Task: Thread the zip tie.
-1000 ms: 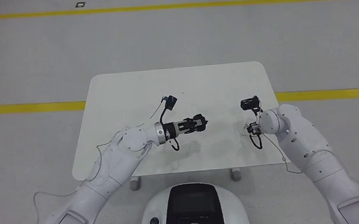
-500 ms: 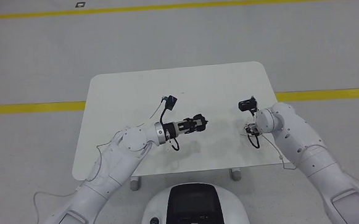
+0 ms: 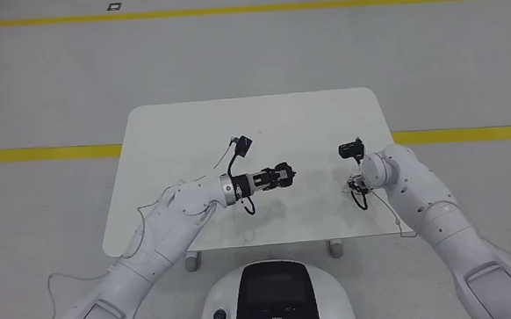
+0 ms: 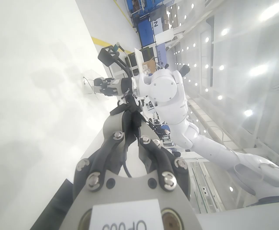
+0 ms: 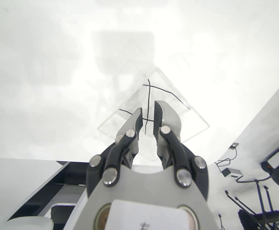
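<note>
Right gripper narrowly spread, straddling the thin black zip tie lying on a clear tray on the surface. Left gripper pressed together. Tie is probably light, springy and slick, so pinch near the tail.

Smooth white table, clear glossy plastic tray, thin black zip tie

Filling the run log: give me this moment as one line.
left hand shut, above table | right hand open around zip tie on clear tray
</note>
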Controlling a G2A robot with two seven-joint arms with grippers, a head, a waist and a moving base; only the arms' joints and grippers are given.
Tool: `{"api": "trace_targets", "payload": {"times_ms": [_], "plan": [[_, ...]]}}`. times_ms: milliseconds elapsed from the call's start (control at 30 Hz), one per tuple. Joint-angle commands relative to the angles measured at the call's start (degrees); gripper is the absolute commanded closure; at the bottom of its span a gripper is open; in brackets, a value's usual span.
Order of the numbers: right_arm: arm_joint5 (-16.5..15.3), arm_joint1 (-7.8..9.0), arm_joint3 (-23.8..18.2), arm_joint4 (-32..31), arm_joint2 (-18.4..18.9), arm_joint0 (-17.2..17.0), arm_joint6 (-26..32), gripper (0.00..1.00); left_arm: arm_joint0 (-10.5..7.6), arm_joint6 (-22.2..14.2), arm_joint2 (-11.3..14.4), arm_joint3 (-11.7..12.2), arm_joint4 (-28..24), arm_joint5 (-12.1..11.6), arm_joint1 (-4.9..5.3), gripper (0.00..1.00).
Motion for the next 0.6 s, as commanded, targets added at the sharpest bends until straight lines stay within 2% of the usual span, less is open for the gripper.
{"api": "trace_targets", "payload": {"times_ms": [0,567], "plan": [[-0.01,-0.18,0.47,0.04,-0.17,0.24,-0.1,0.88,0.0,0.0,0.0,0.0,0.0,0.0,0.0,1.0],[0.6,-1.53,3.04,-1.01,-1.45,1.64,-0.36,0.89,0.0,0.0,0.0,0.0,0.0,0.0,0.0,1.0]]}}
